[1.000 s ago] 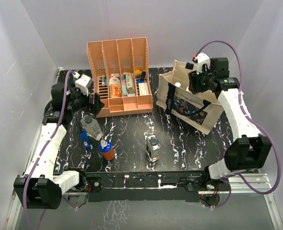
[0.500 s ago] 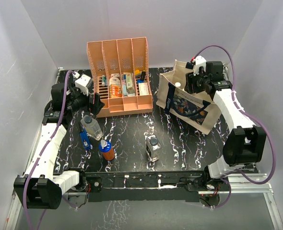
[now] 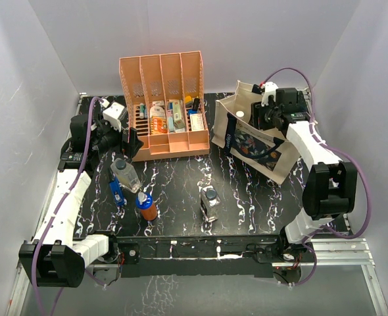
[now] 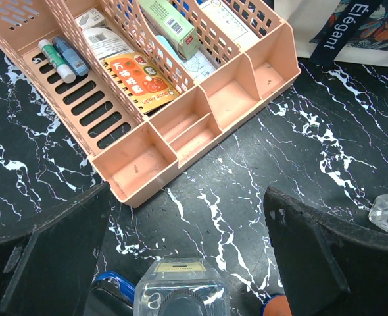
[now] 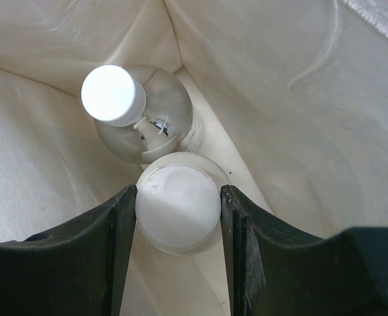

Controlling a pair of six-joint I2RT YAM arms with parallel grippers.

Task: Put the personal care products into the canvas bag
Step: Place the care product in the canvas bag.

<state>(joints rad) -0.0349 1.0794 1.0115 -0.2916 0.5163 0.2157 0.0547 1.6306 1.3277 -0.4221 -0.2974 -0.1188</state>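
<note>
Counter [image 3: 181, 178]: black, white-veined.

Canvas bag [image 3: 246, 141]: stands open toward the far right corner, printed side facing the near edge, navy handles hanging over that side. Cream inner wall [image 5: 279, 99] fills the right wrist view.

File rack [image 3: 164, 108]: orange, four slots, at the far edge left of centre, just beside the bag. Packs and pens lie in its slots [image 4: 181, 105].

Right gripper [image 3: 263, 115]: reaches down into the bag's mouth. In the wrist view the gripper [image 5: 177, 204] pinches the white cylinder [image 5: 177, 209], one black finger against each side, cylinder upright and inside the bag.

Left gripper [image 3: 129, 139]: near the left edge, at the rack's near left corner. Fingers spread wide, nothing between them [image 4: 187, 194].

Bottles in bag: round white-topped bottle [image 5: 141, 122] touches the cylinder on its far side. Its cap also shows from above [image 3: 241, 114].

Bottles on counter, all upright:
- clear grey-capped bottle [image 3: 125, 172], near the left edge, directly under the left gripper [image 4: 181, 293];
- clear square dark-capped bottle [image 3: 210, 203], middle of the near edge, well apart from the others;
- orange-brown blue-capped bottle [image 3: 146, 206], toward the near left corner;
- small blue bottle [image 3: 117, 192], just beside the grey-capped one, on its near left side.
</note>
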